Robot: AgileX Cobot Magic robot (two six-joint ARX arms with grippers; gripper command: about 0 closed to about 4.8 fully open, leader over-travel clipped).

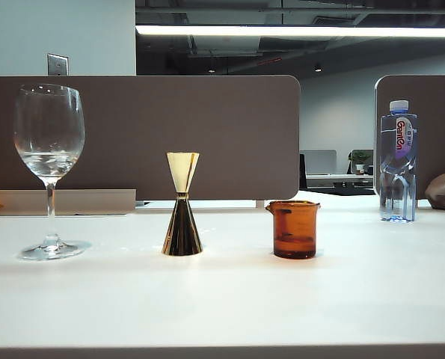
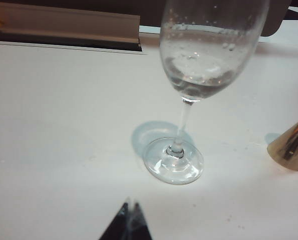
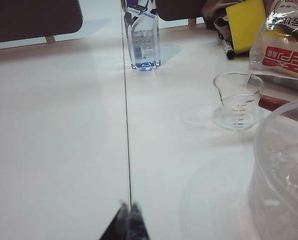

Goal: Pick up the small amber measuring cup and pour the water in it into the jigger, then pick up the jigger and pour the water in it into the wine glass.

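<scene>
Glass (image 1: 48, 149), jigger (image 1: 182, 206) and amber cup (image 1: 294, 229) stand apart along the table (image 1: 222, 307); left gripper (image 2: 129, 204) and right gripper (image 3: 128, 206), both closed and empty, hover near its front edge.

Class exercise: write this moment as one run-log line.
stage: before pickup | left claw: shut, near wine glass | right claw: shut, empty | small amber measuring cup, jigger: upright on table, untouched
</scene>
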